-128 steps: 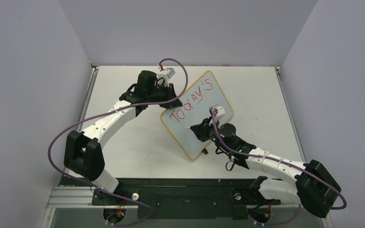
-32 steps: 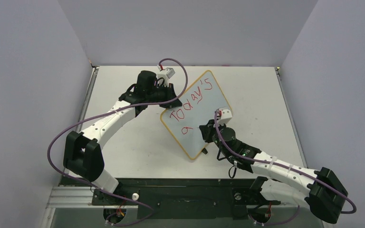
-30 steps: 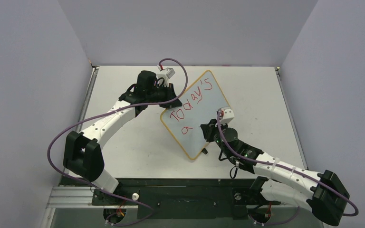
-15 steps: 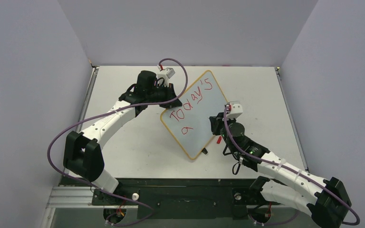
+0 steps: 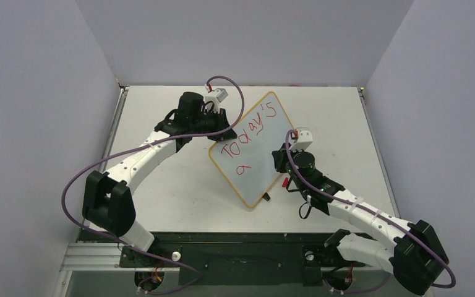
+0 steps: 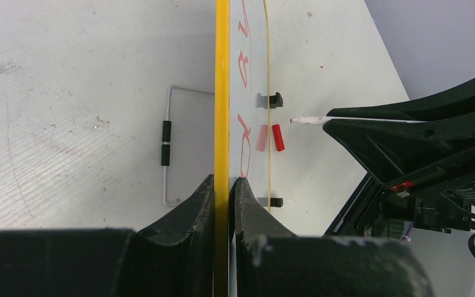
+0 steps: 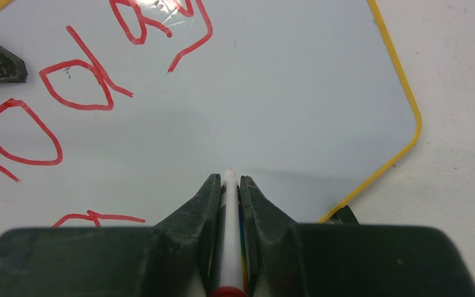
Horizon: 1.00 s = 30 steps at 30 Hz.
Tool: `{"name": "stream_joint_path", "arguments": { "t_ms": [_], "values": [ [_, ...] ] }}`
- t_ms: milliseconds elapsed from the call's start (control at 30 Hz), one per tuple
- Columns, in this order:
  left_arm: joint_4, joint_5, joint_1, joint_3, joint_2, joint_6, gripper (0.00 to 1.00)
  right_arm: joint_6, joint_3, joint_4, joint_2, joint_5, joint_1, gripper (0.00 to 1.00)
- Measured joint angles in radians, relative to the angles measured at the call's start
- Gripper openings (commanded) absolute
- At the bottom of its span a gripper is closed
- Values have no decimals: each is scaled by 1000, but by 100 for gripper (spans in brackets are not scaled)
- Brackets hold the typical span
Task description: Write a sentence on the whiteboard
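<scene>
Both my left fingers (image 6: 209,197) are squeezed tight on the whiteboard (image 5: 266,141), one on each side of its thick yellow rim. They are black, hard and shaped like wedges.

My right fingers (image 7: 213,198) are pinched on a thin white marker (image 7: 229,185) that pokes out between them. Its tip sits over a bare white part of the board. I cannot tell if it touches.

The board is flat, smooth and shiny, with round corners. It lies slanted near the middle of the bench (image 5: 185,198), between my two arms. The sentence (image 5: 249,131) is in red, wobbly letters. It says "Today's" on one line, with just an "a" under it. My right fingers are close to the board's right corner, to the right of that "a".

Two small black clips (image 6: 272,99) sit at the board's far edge. Just beside that edge a little red cap (image 6: 277,137) lies on the bench, and the shiny board shows a pale copy of it. On the other side of the rim there is a thin bent wire (image 6: 167,111) with black sleeves on it. The bench is pale, dull and a bit scuffed.
</scene>
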Motion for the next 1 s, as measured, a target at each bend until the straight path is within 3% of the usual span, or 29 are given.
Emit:
{"name": "stream_joint_path", "arguments": {
  "t_ms": [1000],
  "values": [
    [0, -1, 1, -2, 0, 0, 0, 19, 124, 99, 190, -146, 0, 0]
  ]
}}
